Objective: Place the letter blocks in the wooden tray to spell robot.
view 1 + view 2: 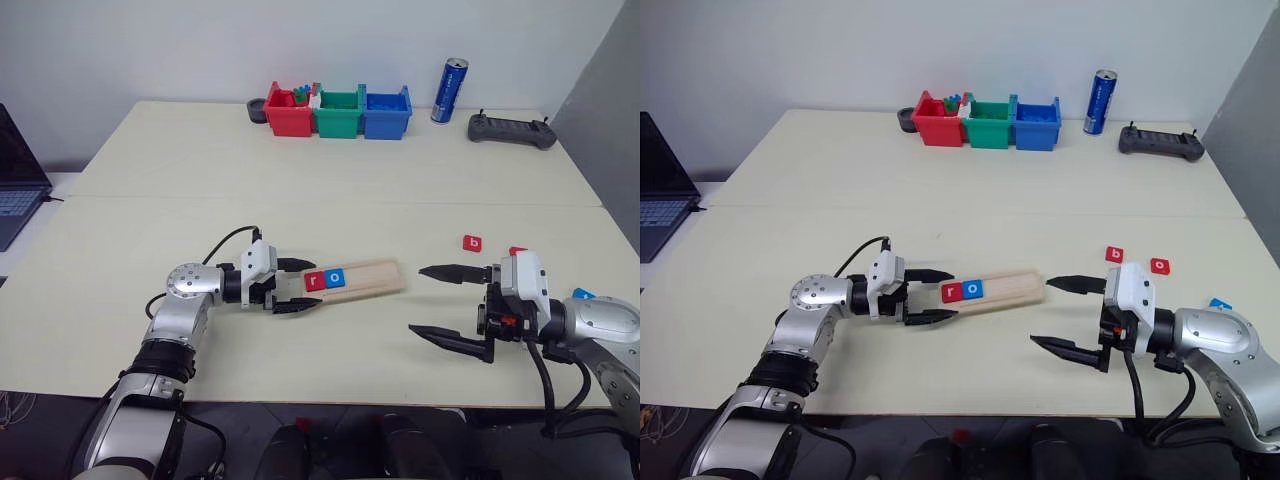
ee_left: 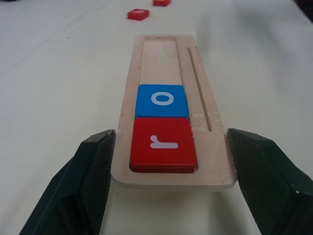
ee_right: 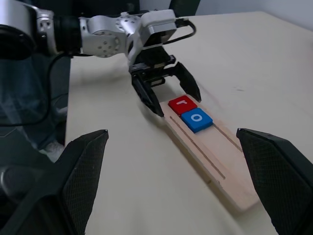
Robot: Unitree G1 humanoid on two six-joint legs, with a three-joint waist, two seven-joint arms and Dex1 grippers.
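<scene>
The wooden tray (image 1: 372,276) lies at the front middle of the table, with a red r block (image 1: 315,280) and a blue o block (image 1: 336,277) side by side at its left end. My left gripper (image 1: 297,286) is shut on that end; its fingers (image 2: 83,181) press both long edges beside the r block (image 2: 164,144). A red b block (image 1: 473,242) and a red o block (image 1: 1158,265) lie loose to the right. A blue block (image 1: 1220,303) peeks out past my right arm. My right gripper (image 1: 415,299) hovers open and empty right of the tray.
Red (image 1: 288,113), green (image 1: 338,113) and blue (image 1: 386,112) bins stand at the back middle. A blue can (image 1: 449,90) and a black controller (image 1: 512,130) are at the back right. A laptop (image 1: 15,180) sits at the left edge.
</scene>
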